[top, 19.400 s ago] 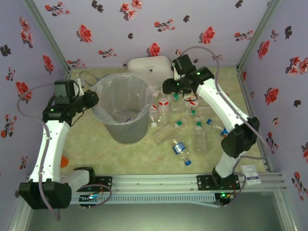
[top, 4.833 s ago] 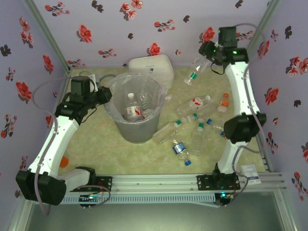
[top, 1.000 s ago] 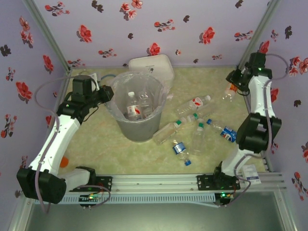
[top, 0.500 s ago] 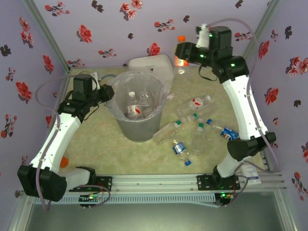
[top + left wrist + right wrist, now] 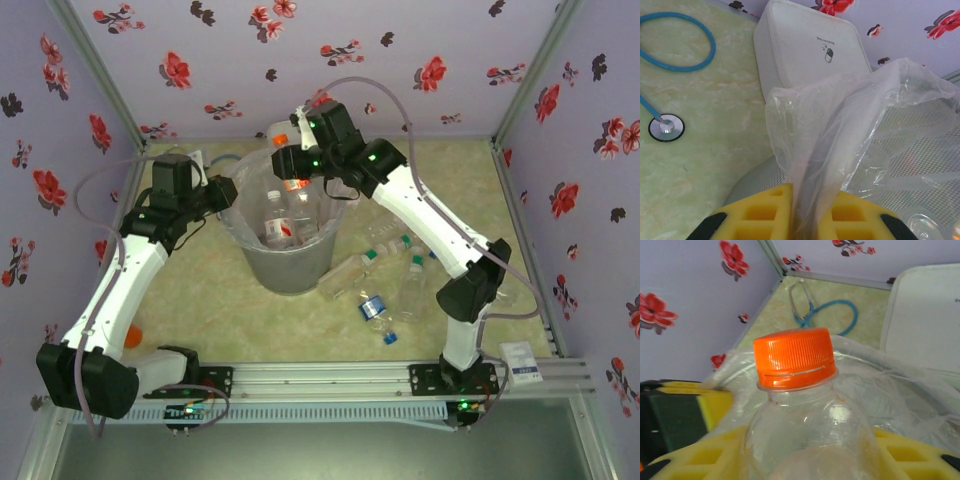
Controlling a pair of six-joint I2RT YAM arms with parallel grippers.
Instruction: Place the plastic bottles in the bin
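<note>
Just beyond bin point(image 5: 290, 270): white container point(image 5: 810, 50), stethoscope point(image 5: 666, 127).

Place: we read this as a robot test cell in a lab, not a home or a shop.
Enclosure: walls point(image 5: 230, 60) of lilac sheet printed with red and black flowers close in three sides like a booth backdrop.
Frame: bare aluminium posts point(image 5: 100, 75) stand at the table's far corners.
Work surface: the table point(image 5: 200, 310) has a pale green marbled top, fitted between the walls.
Near edge: a metal rail point(image 5: 330, 378) carries the bases of two white arms point(image 5: 105, 300), with cables point(image 5: 360, 80) looping off them.
Props: we see a stethoscope point(image 5: 666, 127), a white container point(image 5: 810, 50) with a capsule mark, a bin point(image 5: 290, 275) and plastic bottles point(image 5: 350, 272), laid out like a staged exercise.
</note>
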